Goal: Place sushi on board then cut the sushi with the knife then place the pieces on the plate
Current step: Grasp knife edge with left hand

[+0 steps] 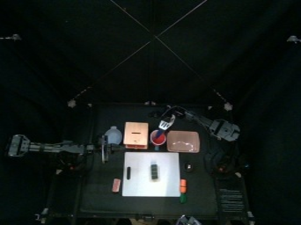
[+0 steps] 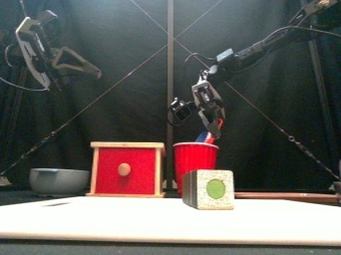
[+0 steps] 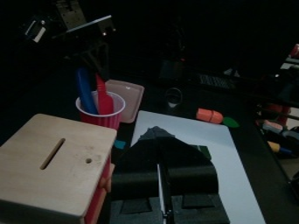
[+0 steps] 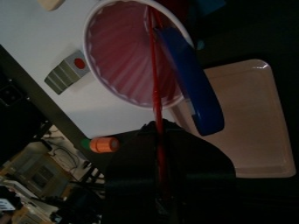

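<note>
The dark green sushi roll [image 1: 157,170] [image 2: 208,188] lies on the white cutting board [image 1: 141,180]. Behind the board stands the red cup [image 1: 159,138] [image 2: 196,157] [image 4: 117,52] with a blue knife [image 4: 193,79] and a red knife [image 4: 155,79] in it. My right gripper [image 1: 168,119] [image 2: 202,108] [image 4: 158,144] hangs just above the cup, shut on the red knife's handle. The pink plate [image 1: 185,141] [image 4: 251,114] lies right of the cup. At the table's left, raised, my left gripper [image 1: 106,151] [image 2: 51,55] [image 3: 158,153] is shut on nothing.
The wooden box with the red drawer front [image 1: 135,134] [image 2: 127,169] stands left of the cup. A blue-grey bowl [image 2: 59,179] sits at far left. Small toy foods [image 1: 116,184] [image 1: 184,185] lie beside the board's front corners.
</note>
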